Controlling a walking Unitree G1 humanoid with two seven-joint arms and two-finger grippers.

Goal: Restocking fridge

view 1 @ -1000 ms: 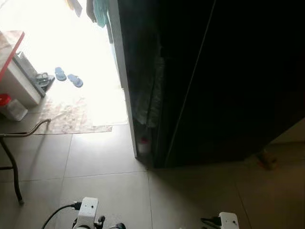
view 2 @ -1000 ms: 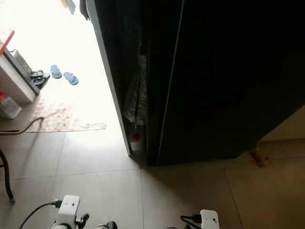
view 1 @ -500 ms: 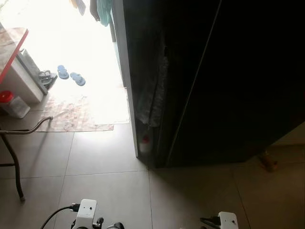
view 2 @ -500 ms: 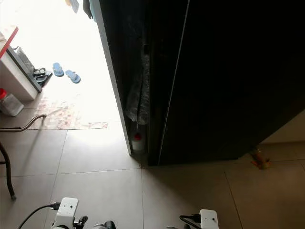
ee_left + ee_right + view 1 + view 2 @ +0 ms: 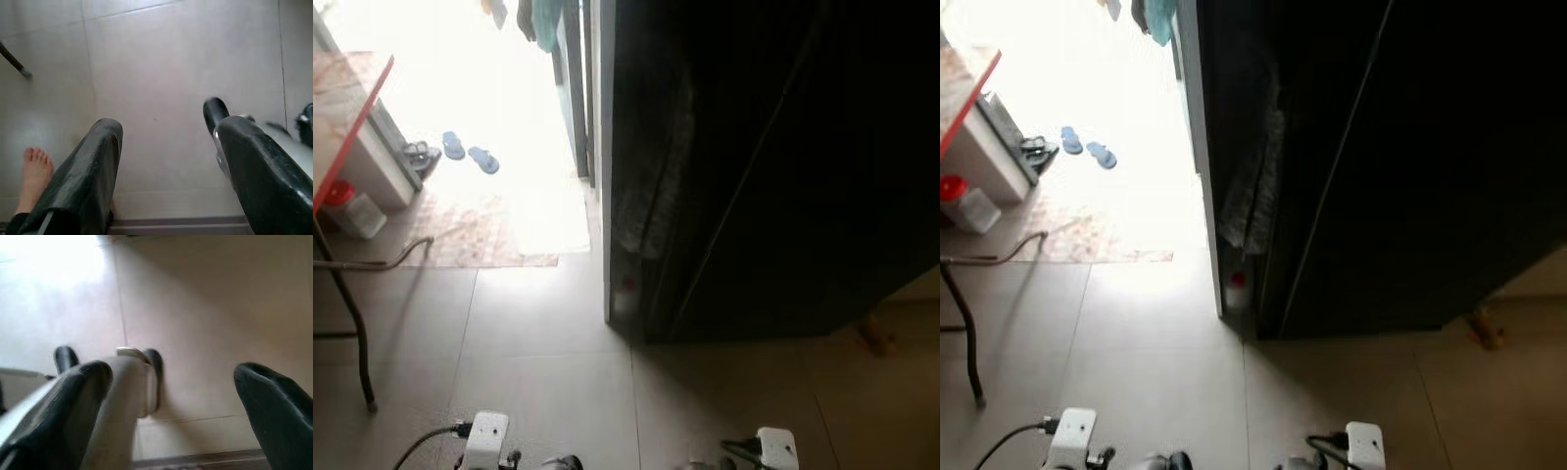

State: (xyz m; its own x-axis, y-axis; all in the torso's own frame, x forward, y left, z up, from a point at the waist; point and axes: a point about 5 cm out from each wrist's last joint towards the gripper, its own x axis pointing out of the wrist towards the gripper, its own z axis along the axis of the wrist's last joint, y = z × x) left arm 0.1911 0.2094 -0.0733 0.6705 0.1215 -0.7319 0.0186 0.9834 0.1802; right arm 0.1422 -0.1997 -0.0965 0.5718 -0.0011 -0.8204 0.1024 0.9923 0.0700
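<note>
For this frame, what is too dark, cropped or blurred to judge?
- Fridge: head views, underexposed; handle and door state unreadable.
- Small red-capped bottle beside it: too small and shaded to identify.
- Table: cut by the left edge.
- Doorway floor beyond the blue sandals: washed out by glare.
- Bare foot: left wrist view, partly behind the open left claw.

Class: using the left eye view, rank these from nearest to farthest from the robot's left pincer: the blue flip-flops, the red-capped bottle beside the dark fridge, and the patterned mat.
From the left pincer at the bottom edge:
1. Red-capped bottle, ahead to the right, at the dark fridge's foot.
2. Patterned mat, ahead to the left, just beyond.
3. Blue flip-flops, far ahead in the bright doorway.
</note>
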